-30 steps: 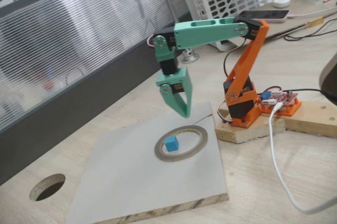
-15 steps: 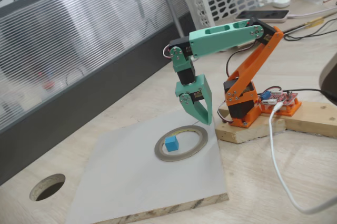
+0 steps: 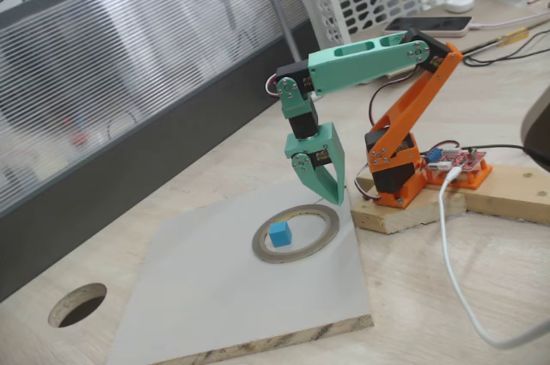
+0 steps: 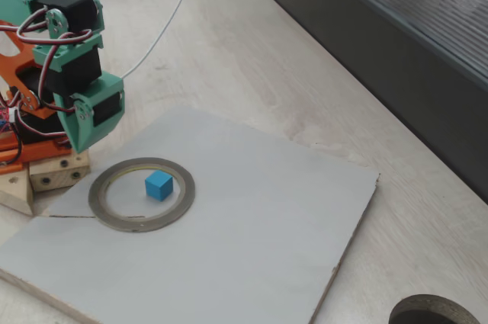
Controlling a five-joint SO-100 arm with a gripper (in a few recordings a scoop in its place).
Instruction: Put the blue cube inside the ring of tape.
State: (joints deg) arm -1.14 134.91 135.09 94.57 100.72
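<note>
**Q:** Where does the blue cube sit right now?

**A:** The blue cube [image 3: 278,234] lies flat on the grey board [image 3: 223,296], inside the ring of tape [image 3: 296,234]. It rests toward one side of the opening, near the inner edge of the band; whether it touches the band I cannot tell. As I judge it, the placing is done.

**Q:** And your gripper?

**A:** My gripper [image 3: 331,197] hangs above the far rim of the ring, tips pointing down, apart from both cube and tape. It carries nothing. My two fingers look drawn together into one green wedge in both fixed views, with no gap I can make out between them.

**Q:** If you had to take the cube up again, how would it behave?

**A:** I'd expect it to be light and stiff, with smooth faces that might slide a little under pressure. Two opposite side faces are the place to pinch, squarely and low on the cube. The ring is thin and flat, so it probably would not block my fingers, though a careless touch could push it across the board.

**Q:** What can't you make out?

**A:** The fingertips overlap each other, so their exact closure is hard to see, though my gripper is fully shut. In a fixed view [image 4: 84,122] my upper arm runs off the picture edge. The round hole in the counter [image 3: 77,304] is partly cut off there too.
</note>
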